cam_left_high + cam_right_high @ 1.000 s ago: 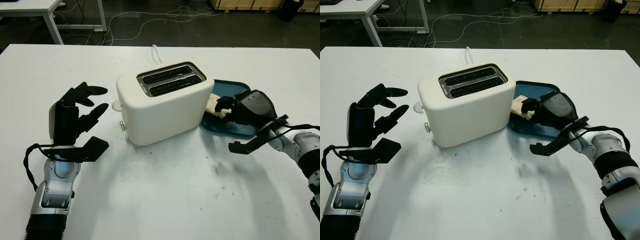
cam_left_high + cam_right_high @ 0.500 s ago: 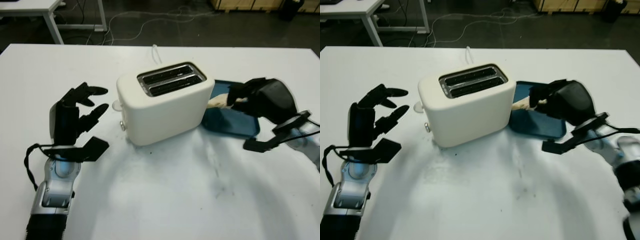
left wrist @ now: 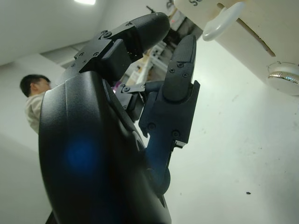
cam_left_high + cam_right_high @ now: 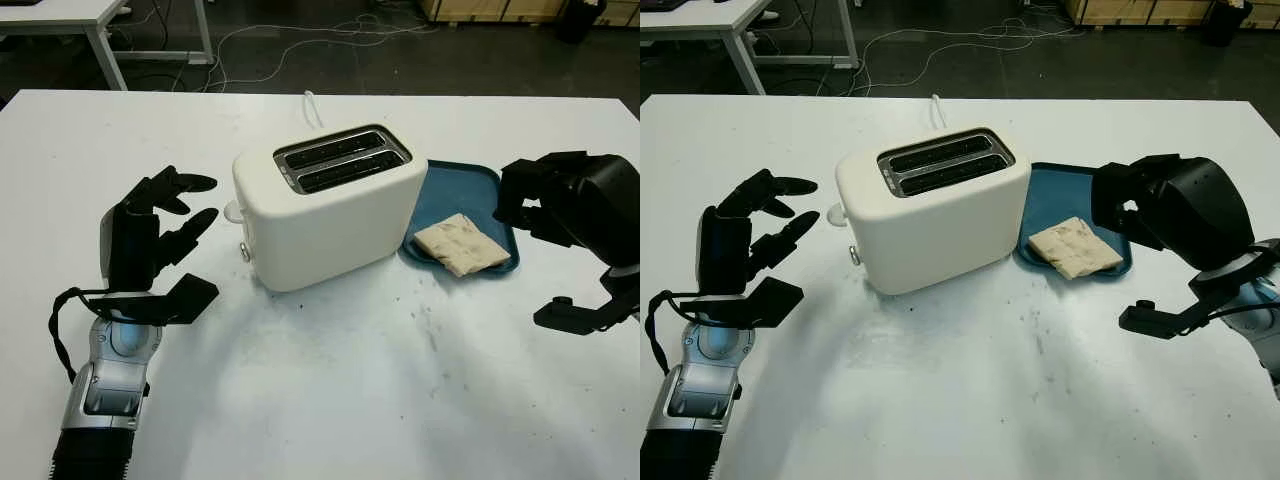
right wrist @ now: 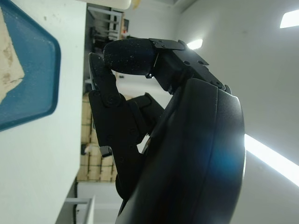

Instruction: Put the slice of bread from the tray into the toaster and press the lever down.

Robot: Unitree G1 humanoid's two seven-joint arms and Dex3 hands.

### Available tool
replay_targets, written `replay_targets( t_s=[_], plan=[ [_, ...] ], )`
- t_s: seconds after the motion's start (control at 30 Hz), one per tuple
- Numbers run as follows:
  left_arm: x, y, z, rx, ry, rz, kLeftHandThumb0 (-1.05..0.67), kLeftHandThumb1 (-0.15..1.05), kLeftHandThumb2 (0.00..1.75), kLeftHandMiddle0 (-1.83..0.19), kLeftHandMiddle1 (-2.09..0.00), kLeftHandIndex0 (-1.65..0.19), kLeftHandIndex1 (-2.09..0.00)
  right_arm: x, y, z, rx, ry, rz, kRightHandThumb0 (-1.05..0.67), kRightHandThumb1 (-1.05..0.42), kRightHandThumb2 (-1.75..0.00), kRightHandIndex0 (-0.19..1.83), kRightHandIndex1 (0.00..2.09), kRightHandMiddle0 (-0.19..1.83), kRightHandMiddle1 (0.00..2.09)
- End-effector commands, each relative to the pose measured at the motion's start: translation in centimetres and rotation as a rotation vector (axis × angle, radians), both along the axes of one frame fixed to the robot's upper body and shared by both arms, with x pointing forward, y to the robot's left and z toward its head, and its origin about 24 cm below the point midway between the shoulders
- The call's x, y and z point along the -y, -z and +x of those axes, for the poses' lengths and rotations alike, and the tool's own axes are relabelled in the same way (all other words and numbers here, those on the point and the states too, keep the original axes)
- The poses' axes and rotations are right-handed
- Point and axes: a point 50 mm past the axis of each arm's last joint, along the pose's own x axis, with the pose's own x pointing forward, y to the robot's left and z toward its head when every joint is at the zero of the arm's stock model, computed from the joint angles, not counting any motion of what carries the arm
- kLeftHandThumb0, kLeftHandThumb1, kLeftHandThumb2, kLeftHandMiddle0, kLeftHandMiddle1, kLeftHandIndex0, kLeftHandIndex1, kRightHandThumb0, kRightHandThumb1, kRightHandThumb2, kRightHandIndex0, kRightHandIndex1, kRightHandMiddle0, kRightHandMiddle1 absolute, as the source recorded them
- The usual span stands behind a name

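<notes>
We see the right hand [image 4: 1160,205] raised above the counter [image 4: 970,400] just to the right of the blue tray [image 4: 1065,195]. It holds nothing and touches nothing; its fingers [image 5: 114,116] are curled inward toward the palm, as the right wrist view shows. The slice of bread [image 4: 1074,248] lies flat on the near part of the tray, well apart from that hand, with one corner reaching the tray's front rim.

The left hand [image 4: 150,235] stands upright to the left of the white toaster [image 4: 325,205], open, its fingers [image 3: 175,93] pointing toward the toaster's end without touching it. In the left wrist view we make out the toaster's white lever [image 3: 223,21] and a chrome knob [image 3: 284,74] just beyond those fingertips; the lever sits at the top of its slot.

Both toaster slots [image 4: 343,158] face up, and we see nothing in them. The toaster's right side hides the tray's far-left corner. A white cord [image 4: 312,105] leaves the back of the toaster and runs toward the counter's far edge. In the left wrist view a person [image 3: 35,95] shows in the background, partly cut off by the hand's shell. We can read no brand or writing on any of these things.
</notes>
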Motion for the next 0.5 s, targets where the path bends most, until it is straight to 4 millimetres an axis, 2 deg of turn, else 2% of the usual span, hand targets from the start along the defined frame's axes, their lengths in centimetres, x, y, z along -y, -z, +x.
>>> replay_targets(
  t_s=[0.0,0.13,0.23,0.33,0.37,0.4,0.47],
  plan=[
    [0.0,-0.1,-0.1,0.008,0.003,-0.011,-0.32,0.92,0.13,-0.49,-1.5,-0.66,-0.78,-0.1,0.3,0.0,-0.01,-0.01,0.005,-0.21,-0.92,-0.05,0.92,1.75,0.74,1.75],
    [0.0,-0.1,-0.1,0.005,-0.001,-0.006,-0.32,0.92,0.13,-0.5,-1.51,-0.66,-0.78,-0.2,0.8,0.0,-0.055,0.001,-0.004,-0.23,-0.92,-0.09,0.91,1.75,0.72,1.75],
    [0.1,-0.1,-0.1,0.004,-0.002,-0.006,-0.32,0.92,0.13,-0.5,-1.51,-0.66,-0.78,-0.2,1.1,-0.1,-0.113,0.005,0.025,-0.27,-0.91,-0.05,0.85,1.75,0.67,1.75],
    [0.0,-0.1,-0.1,0.006,-0.001,-0.008,-0.33,0.92,0.14,-0.51,-1.52,-0.67,-0.77,-0.3,1.5,-0.4,-0.209,0.035,0.002,-0.42,-0.78,-0.02,0.65,1.75,0.53,1.75],
    [0.0,-0.1,-0.1,0.007,0.001,-0.01,-0.33,0.92,0.14,-0.5,-1.51,-0.66,-0.77,-0.5,1.6,-0.5,-0.254,0.05,-0.025,-0.48,-0.75,-0.01,0.54,1.68,0.52,1.57],
    [-0.1,-0.1,-0.1,0.006,0.001,-0.008,-0.32,0.92,0.14,-0.5,-1.51,-0.66,-0.77,-0.6,1.7,-0.7,-0.298,0.062,-0.055,-0.53,-0.72,0.0,0.45,1.5,0.61,1.16],
    [-0.1,-0.1,-0.1,0.004,-0.001,-0.005,-0.32,0.92,0.14,-0.5,-1.5,-0.66,-0.77,-0.9,2.0,-1.0,-0.349,0.071,-0.097,-0.58,-0.68,0.0,0.42,1.04,0.72,0.53]
  ],
)
